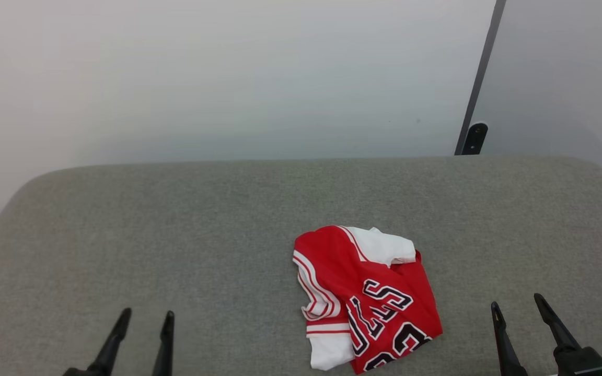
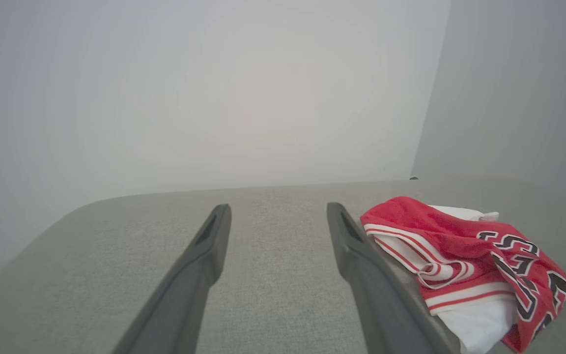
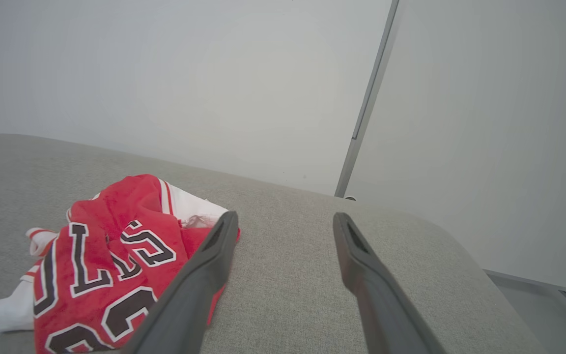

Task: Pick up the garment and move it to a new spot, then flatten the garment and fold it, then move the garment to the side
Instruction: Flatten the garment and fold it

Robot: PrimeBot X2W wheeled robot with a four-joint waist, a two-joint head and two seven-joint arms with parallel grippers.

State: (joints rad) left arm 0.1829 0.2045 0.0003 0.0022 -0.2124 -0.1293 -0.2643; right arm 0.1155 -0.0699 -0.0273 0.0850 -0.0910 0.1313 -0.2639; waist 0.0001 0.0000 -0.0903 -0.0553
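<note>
A: Where is the garment [image 1: 366, 297] lying?

B: It is crumpled in a heap on the grey worktop [image 1: 175, 235], towards the near edge and a little right of the middle. The lettered side is up. One white sleeve shows at the far side and more white at the near left.

A: And the hands?

B: The left hand [image 1: 147, 312] is at the near left and the right hand [image 1: 517, 300] at the near right. Both have their fingers spread wide and hold nothing, and neither touches the cloth. The heap lies between them, closer to the right one.

A: How should the pick-up go?

B: I'd say the right hand has the shorter reach. Come down over a raised fold, not a flat patch, and bite deep enough to catch several layers. The jersey looks thin and likely to slip. Lift until the low edge is off the surface, then carry it to the open stretch on the left.

A: What about the surface?

B: It is woven fabric with rounded corners, so dragging the garment would probably bunch it. Behind is a plain pale wall [image 1: 228, 78]. A dark strip [image 1: 481, 68] runs up it at the far right, with a black fitting [image 1: 476, 137] at its foot.
</note>
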